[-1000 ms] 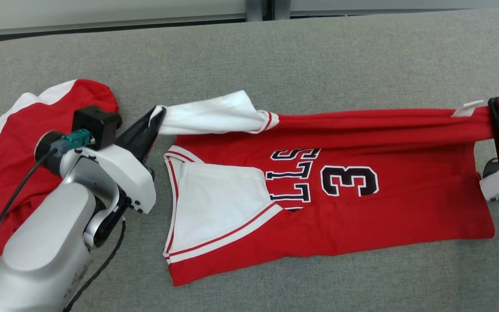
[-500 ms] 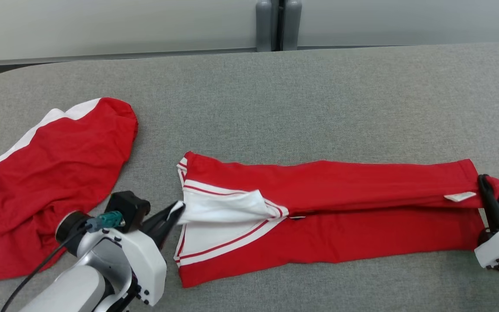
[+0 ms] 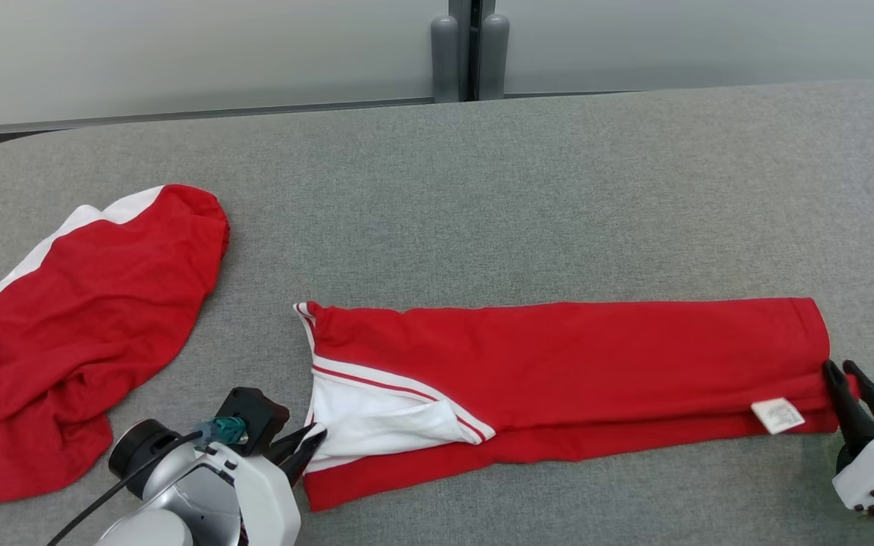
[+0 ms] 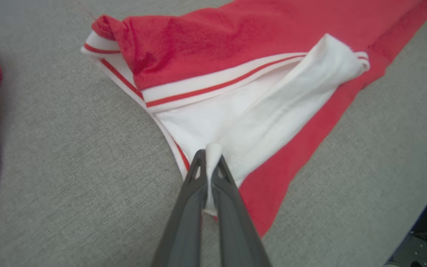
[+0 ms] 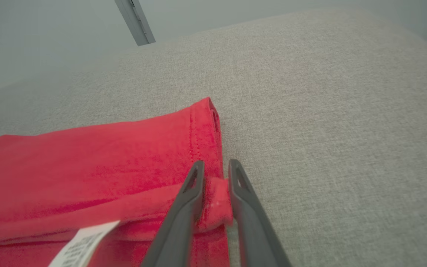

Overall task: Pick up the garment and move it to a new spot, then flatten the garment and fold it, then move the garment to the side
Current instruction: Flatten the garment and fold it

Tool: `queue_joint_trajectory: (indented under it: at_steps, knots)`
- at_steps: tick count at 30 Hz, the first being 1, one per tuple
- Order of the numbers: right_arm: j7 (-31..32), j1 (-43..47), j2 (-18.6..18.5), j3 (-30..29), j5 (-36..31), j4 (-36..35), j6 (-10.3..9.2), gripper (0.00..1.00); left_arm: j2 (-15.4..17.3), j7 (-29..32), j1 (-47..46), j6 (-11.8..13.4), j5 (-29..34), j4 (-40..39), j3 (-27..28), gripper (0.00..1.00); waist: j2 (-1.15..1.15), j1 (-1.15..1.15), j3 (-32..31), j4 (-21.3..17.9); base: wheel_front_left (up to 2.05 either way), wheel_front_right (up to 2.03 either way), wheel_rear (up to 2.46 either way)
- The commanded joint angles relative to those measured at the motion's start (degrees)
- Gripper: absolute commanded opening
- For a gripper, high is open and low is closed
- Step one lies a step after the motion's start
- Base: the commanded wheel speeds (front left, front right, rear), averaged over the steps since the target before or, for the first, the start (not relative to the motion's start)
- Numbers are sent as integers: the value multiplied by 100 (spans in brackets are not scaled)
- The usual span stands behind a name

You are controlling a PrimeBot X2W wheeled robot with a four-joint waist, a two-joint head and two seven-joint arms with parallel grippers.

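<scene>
L gripper (image 4: 209, 157): jaws closed tight on a strip of white fabric at the armhole end of the garment (image 3: 573, 356), the cloth sandwiched between both fingers. R gripper (image 5: 216, 163): jaws a little apart w/ a small bunched fold of the red hem corner between them, touching both fingers; can't tell if it's a firm grip or loose. Garment is a red jersey, folded lengthwise into a long band, lying flat on the grey table (image 3: 558, 189) across the near-centre to R side, white-and-red trim at the L end, hem at the R end. White label (image 3: 777, 415) sits on the near edge close to the R gripper. Second red-and-white cloth (image 3: 80, 334) lies crumpled at far L, well apart from the jersey. Two grey posts (image 3: 469, 57) stand beyond the table's far edge.
</scene>
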Motion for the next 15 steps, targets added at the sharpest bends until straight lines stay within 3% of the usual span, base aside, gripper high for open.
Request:
queue_joint_trajectory:
  at_steps: [1,2,8,15]
  knots:
    - [19,2,-41,-5,55,32,-12,100,24,-8,42,28,-1,35,-3,93,0,0,-4,-4,0,0,0]
    - [45,-5,-46,2,63,56,-12,100,-13,-10,78,35,-22,51,-17,100,0,0,-10,-7,0,0,0]
    - [-76,-127,-135,-109,57,182,-12,100,-49,-155,-12,178,44,166,63,100,0,0,-47,0,0,0,0]
    - [-379,-346,-47,-372,-298,-83,-12,100,-364,-1089,-136,556,-161,192,716,100,0,0,-205,29,0,0,0]
